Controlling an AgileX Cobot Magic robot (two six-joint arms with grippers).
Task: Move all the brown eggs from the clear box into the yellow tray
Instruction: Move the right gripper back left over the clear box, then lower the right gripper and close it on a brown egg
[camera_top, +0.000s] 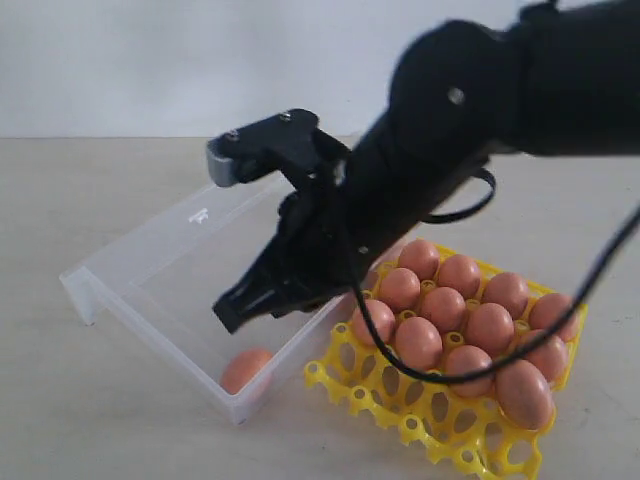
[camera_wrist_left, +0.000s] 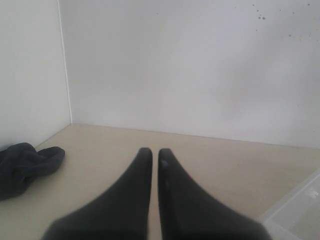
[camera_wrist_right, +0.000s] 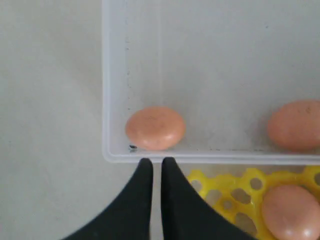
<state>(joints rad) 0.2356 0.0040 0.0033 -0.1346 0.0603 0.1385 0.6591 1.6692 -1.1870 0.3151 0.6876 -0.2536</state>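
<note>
Your right gripper (camera_wrist_right: 152, 161) hangs fully closed with nothing between its fingers, poised just outside the near wall of the clear box (camera_wrist_right: 113, 75), so the first risk is a descent with the jaws shut: the tips would land on the rim or on the shell instead of straddling it. Open wide before you go down. The nearest brown egg (camera_wrist_right: 155, 128) lies on its side, tucked into the box corner and touching or almost touching both walls. That leaves one finger very little room on the wall side, and it may catch the thin plastic and drag or tip the box, which sits right beside the yellow tray (camera_top: 385, 405). The shell is smooth and rounded, so an off-centre pinch is likely to squirt it along the floor, and too hard a squeeze could crack it. A second egg (camera_wrist_right: 295, 125) lies further along the same wall; the arm hides it in the exterior view. The box may hold more than those two. The tray carries about a dozen eggs packed in its far rows, with the cups along its near edge unfilled, so you will be lowering close beside seated eggs and could knock one. Your left gripper (camera_wrist_left: 151, 152) is closed to a thin slit, holding nothing, off to the side near a dark cloth (camera_wrist_left: 25, 167).
</note>
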